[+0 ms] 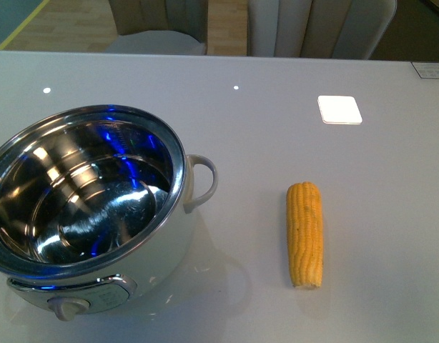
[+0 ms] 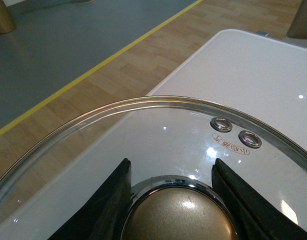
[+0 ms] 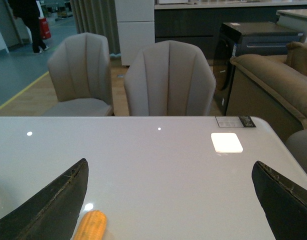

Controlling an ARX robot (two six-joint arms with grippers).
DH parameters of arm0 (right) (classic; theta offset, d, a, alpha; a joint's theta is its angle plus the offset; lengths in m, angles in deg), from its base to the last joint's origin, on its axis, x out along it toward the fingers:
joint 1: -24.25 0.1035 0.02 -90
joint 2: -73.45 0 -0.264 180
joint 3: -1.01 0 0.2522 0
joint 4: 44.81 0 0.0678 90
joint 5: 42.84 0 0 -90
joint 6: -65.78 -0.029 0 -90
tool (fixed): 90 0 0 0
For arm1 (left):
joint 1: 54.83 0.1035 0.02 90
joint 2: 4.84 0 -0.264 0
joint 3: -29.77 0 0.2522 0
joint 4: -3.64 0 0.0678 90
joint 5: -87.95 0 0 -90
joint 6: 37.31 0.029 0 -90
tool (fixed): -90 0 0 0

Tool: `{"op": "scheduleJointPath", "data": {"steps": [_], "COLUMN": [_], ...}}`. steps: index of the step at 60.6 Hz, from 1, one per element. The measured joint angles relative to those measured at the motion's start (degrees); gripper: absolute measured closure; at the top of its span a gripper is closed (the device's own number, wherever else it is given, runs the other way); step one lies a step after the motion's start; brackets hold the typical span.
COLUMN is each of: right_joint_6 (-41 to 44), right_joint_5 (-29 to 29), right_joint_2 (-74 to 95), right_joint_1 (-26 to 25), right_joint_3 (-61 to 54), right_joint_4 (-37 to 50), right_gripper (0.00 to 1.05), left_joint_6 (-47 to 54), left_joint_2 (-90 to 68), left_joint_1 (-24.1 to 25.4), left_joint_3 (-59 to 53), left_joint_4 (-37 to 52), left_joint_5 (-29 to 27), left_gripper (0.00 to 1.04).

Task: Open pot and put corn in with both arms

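The left tool (image 2: 171, 167) is closed on a glass lid (image 2: 158, 120). Its two dark fingers (image 2: 113, 200) press in on either side of the brass-coloured lid knob (image 2: 181, 215), which sits between them in a shiny steel ring. The lid spreads out ahead of the tool and is held clear of the tabletop (image 2: 253, 70). Through the glass show the white tabletop edge and a wooden floor (image 2: 143, 55). Two small steel vent holes (image 2: 221, 124) sit near the far rim of the lid, with red lettering beside them.

The right tool (image 3: 169, 165) is spread wide and holds nothing; only bare tabletop lies between its fingers (image 3: 53, 205). It hangs above the tabletop, and the corn (image 3: 91, 225) lies below it, just beside one finger and well away from the other. Two grey chairs (image 3: 168, 80) stand beyond the tabletop, ahead of this tool.

In the front view neither tool shows. The pot (image 1: 169, 250) stands uncovered, with its steel inside empty, a white loop handle (image 1: 205, 179) facing the corn (image 1: 305, 232) and a dial (image 1: 69, 307) on its near wall. The corn lies flat on the tabletop, apart from the pot, on the handle side.
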Motion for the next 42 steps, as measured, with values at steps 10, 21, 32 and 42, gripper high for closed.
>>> {"op": "scheduleJointPath", "data": {"steps": [10,21,32,42], "right_joint_6": [0.0,0.0,0.0,0.0], "right_joint_5": [0.0,0.0,0.0,0.0], "right_joint_2": [0.0,0.0,0.0,0.0], "right_joint_1": [0.0,0.0,0.0,0.0], "right_joint_3": [0.0,0.0,0.0,0.0], "right_joint_4": [0.0,0.0,0.0,0.0], "right_gripper": [0.09,0.09,0.09,0.09], "left_joint_6": [-0.1,-0.2,-0.2,-0.2], "left_joint_2": [-8.3,-11.6,-14.3,-17.5], "left_joint_1": [0.0,0.0,0.0,0.0], "left_joint_3": [2.3,2.5,2.5,3.1], "left_joint_4": [3.2,3.3,3.3,3.4], "left_joint_5": [1.0,0.9,0.9,0.9], "left_gripper": [0.63,0.63,0.63,0.63]}}
